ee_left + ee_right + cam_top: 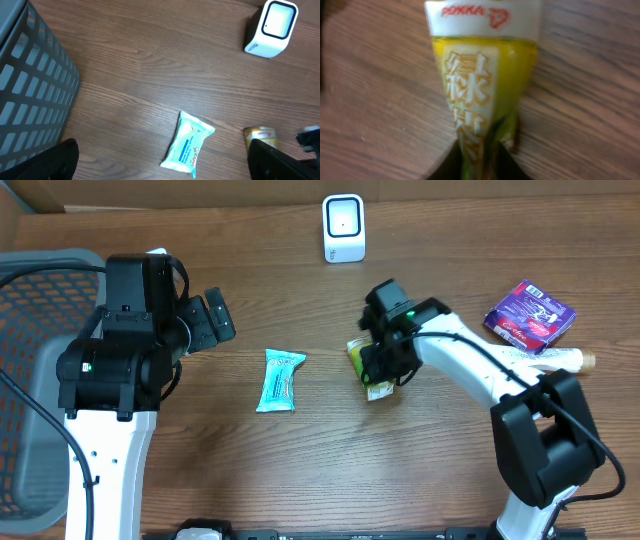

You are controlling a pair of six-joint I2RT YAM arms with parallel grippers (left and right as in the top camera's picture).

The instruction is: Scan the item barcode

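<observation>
"What's on the counter right now?"

"I'm seeing brown wood: white scanner upright at the far edge, teal packet flat mid-counter, yellow Pokka pack near its right, purple packet far right, grey basket at the left edge."

"What couldn't you see?"
"My right gripper hid most of the carton from above; up close it was blurred, its bottom cut off."
"The basket?"
"Cropped at the left edge."
</observation>
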